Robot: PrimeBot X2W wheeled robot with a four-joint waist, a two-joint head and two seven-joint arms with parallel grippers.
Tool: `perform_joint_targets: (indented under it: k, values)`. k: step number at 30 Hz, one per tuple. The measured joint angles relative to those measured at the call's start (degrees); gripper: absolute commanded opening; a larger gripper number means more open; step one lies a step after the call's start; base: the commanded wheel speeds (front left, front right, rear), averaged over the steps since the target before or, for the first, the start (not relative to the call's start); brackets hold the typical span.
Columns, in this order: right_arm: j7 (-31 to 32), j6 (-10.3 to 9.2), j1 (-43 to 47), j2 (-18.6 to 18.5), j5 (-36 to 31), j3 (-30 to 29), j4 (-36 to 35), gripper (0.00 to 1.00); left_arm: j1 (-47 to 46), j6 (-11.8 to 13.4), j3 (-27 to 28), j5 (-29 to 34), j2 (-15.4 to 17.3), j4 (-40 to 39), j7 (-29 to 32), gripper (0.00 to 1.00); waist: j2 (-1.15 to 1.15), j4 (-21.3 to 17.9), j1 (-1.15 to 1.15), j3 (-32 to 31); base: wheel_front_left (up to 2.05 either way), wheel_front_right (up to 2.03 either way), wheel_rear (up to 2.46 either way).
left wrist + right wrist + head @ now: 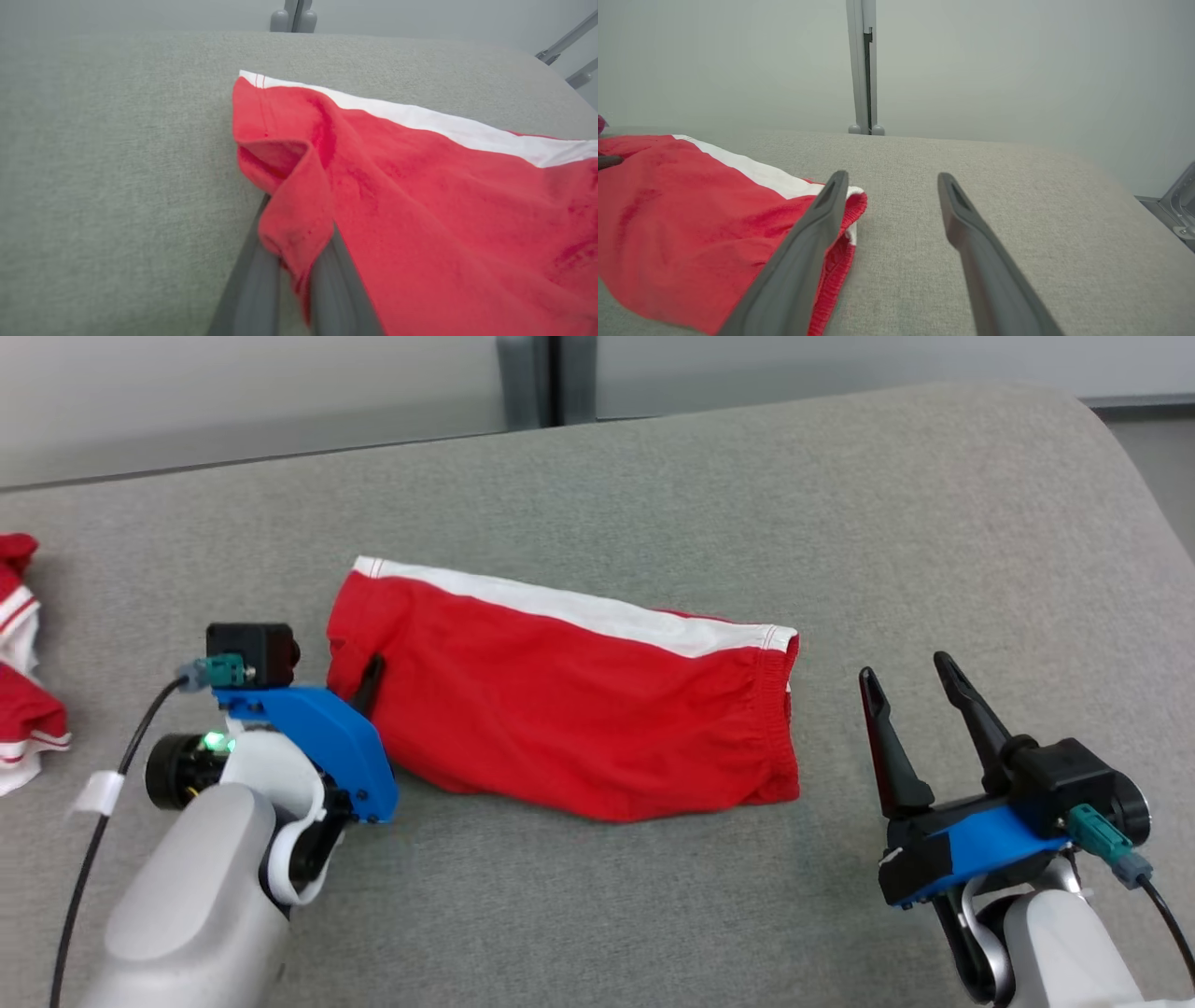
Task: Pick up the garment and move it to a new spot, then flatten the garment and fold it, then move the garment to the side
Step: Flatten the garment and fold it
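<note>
In the head view, the red garment [569, 709] lies in the middle of the grey desk [653, 495]. A white band runs along its 12 o'clock edge. The left hand [366, 683] is at the 9 o'clock end of the garment, with its dark fingers on the cloth edge. The right hand [906, 668] stands at 3 o'clock of the garment, near it but apart. Its fingers are released and hold nothing. Another red and white cloth [23, 709] lies at the 9 o'clock border of the picture, well apart from the garment.

In the left wrist view, the two fingers [254, 289] are clenched on a fold of the garment [444, 210]. The cloth is raised a little at this place, and the rest spreads toward 3 o'clock.

In the right wrist view, the fingers [971, 233] stand wide apart with bare desk [1017, 186] between them. The gathered end of the garment [691, 210] lies at 9 o'clock of them, just beside one finger.
</note>
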Motion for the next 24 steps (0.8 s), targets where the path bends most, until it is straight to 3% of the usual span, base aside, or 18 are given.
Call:
perform_joint_targets:
  k: [7,13,22,23,24]
  values:
    - [2.2,0.0,2.8,0.0,-2.1,-2.5,-1.1,1.0,9.6,3.9,1.6,-3.3,-3.6,-4.8,-3.6,0.0,0.0,5.1,-0.01,-2.9,0.0,0.0,0.0]
    - [3.7,0.0,4.4,0.0,-2.5,-3.3,-2.3,1.0,14.6,5.8,2.3,-4.7,-6.4,-5.4,-6.9,0.0,0.0,7.7,0.0,-3.9,0.0,0.0,0.0]
    - [4.7,0.0,5.1,0.0,-2.9,-2.8,-2.3,1.0,15.9,6.3,2.1,-5.4,-8.3,-3.2,-8.4,0.0,0.0,8.2,0.0,-4.8,0.0,0.0,0.0]
    - [4.7,0.0,5.1,0.0,-2.9,-2.7,-2.2,1.0,15.9,6.4,2.1,-5.3,-8.3,-3.0,-8.8,0.25,0.0,8.2,0.0,-4.8,0.0,0.0,0.0]
    - [4.7,0.0,5.1,0.0,-2.9,-2.7,-2.0,1.0,15.8,6.5,2.1,-5.2,-8.4,-2.9,-9.3,0.62,0.0,8.1,0.0,-4.9,0.0,0.0,0.0]
